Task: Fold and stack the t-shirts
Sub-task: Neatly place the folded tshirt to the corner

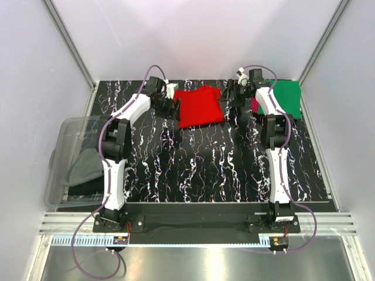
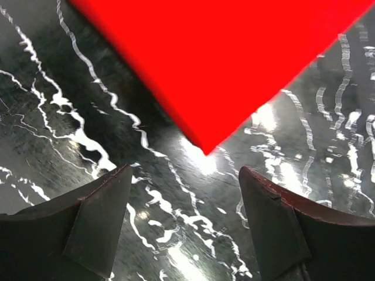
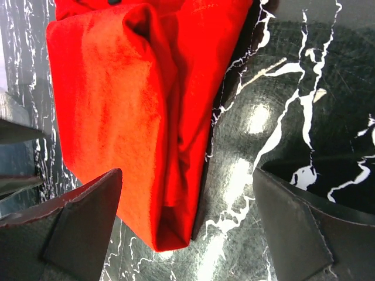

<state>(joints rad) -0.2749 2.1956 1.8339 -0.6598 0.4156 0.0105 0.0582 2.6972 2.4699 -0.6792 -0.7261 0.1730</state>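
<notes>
The bright red t-shirt point(image 1: 199, 105) lies partly folded at the back middle of the table. The green t-shirt point(image 1: 287, 98) lies folded square at the back right. A strip of the pink t-shirt point(image 1: 255, 106) shows beside it, mostly hidden by the right arm. My left gripper point(image 1: 174, 111) is open and empty at the red shirt's left edge. In the left wrist view the gripper point(image 2: 184, 225) is just short of a corner of the red shirt point(image 2: 222, 64). My right gripper point(image 1: 230, 96) is open at the shirt's right edge. In the right wrist view the gripper point(image 3: 187, 231) has a folded corner of the red shirt point(image 3: 129, 117) between its fingers, ungripped.
A clear plastic bin point(image 1: 65, 132) stands on the table's left side, holding grey and dark clothes point(image 1: 85, 167). White walls and metal posts close in the table at the back and sides. The marbled black tabletop point(image 1: 205, 170) stretches in front of the shirts.
</notes>
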